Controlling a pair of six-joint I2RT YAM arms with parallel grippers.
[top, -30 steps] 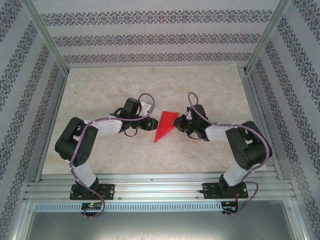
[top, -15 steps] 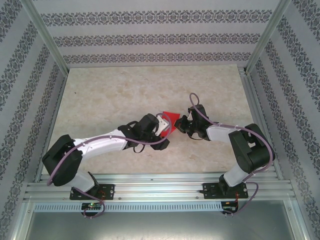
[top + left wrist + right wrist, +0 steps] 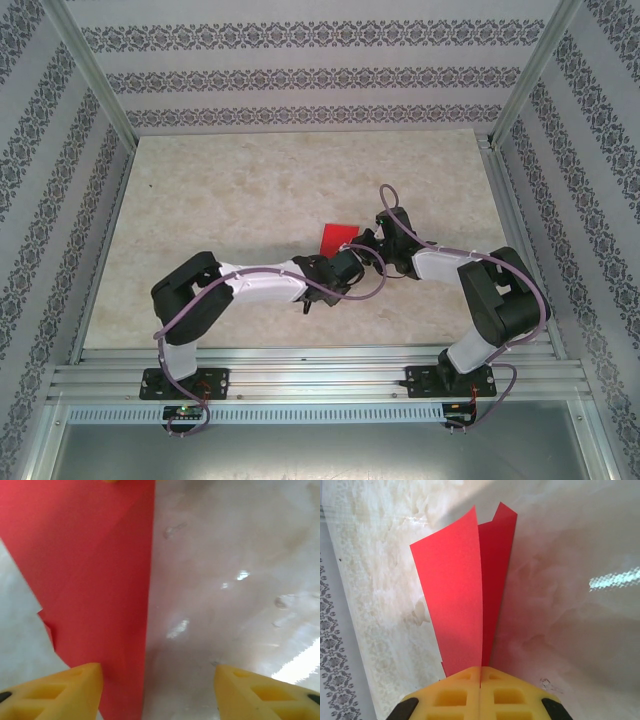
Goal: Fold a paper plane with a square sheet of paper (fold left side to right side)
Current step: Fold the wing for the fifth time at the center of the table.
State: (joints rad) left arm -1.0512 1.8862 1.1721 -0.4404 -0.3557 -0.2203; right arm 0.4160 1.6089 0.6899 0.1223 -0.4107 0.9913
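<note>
The red paper (image 3: 335,236), plain and folded, lies near the middle of the marble-patterned table (image 3: 250,180). At its 3 o'clock the right gripper (image 3: 480,672) has its yellow fingertips pressed together on the sheet's narrow end, and two flaps fan upward from the pinch. The left gripper (image 3: 156,672) hovers at the paper's 5 o'clock, fingers moderately apart and holding nothing. In the top view the left wrist (image 3: 345,268) covers the sheet's near part. Patterned wallpaper (image 3: 300,75) rings the table.
</note>
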